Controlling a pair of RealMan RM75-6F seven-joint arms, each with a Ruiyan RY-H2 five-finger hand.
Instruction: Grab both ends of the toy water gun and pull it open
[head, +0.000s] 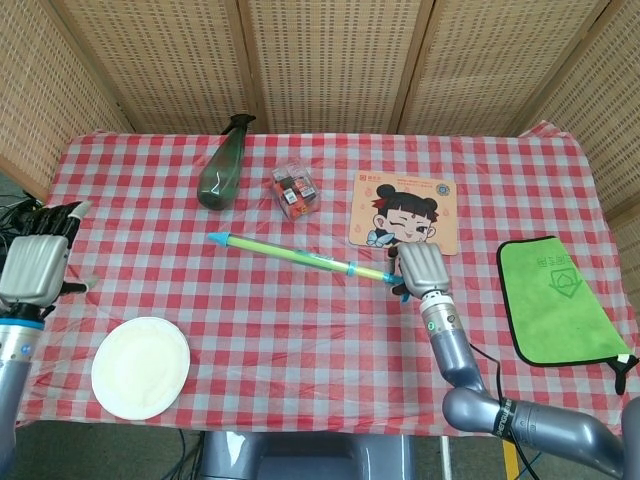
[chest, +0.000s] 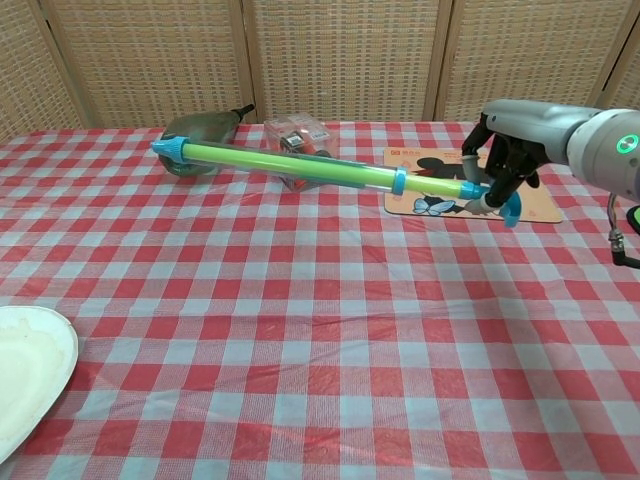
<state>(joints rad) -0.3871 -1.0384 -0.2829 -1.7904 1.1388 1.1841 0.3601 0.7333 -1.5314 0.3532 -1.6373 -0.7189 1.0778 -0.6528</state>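
Right hand (chest: 505, 165) grips the handle end of the toy water gun (chest: 290, 165), held off the checkered tablecloth (chest: 330, 330). Left hand (head: 35, 262) at the table's left edge, fingers apart, holding nothing.

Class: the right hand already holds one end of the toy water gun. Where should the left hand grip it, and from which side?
Grip the free blue-tipped end of the toy water gun, approaching from the robot's left: it is raised and unobstructed, and the open left hand is already on that side.
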